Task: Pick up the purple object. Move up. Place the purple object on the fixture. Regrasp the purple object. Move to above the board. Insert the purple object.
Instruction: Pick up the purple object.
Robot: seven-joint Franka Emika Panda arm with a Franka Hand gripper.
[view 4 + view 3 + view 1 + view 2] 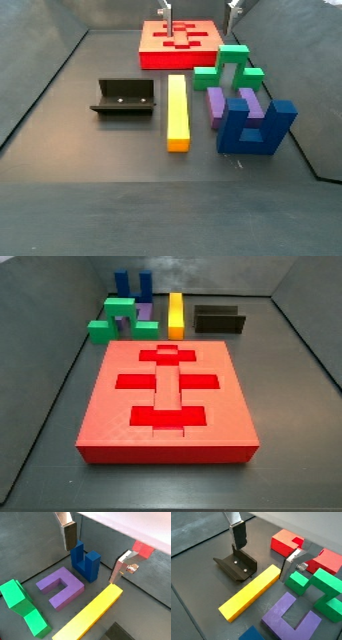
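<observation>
The purple object (pixel 60 587) is a U-shaped block lying flat on the floor between the green block and the yellow bar; it shows in both wrist views (pixel 291 619) and both side views (pixel 130 308) (pixel 215 105). My gripper (pixel 92 562) is open and empty, high above the pieces; it also shows in a wrist view (pixel 263 561) and at the top of a side view (pixel 201 10). The black fixture (pixel 236 566) (pixel 123 97) stands beyond the yellow bar (pixel 219 320). The red board (pixel 167 396) lies apart from the pieces (pixel 181 40).
A blue two-pronged block (pixel 90 569) stands upright next to the purple object (pixel 254 125). A yellow bar (pixel 251 592) lies between the purple object and the fixture. A green block (pixel 321 587) lies on the purple object's other side. Grey walls enclose the floor.
</observation>
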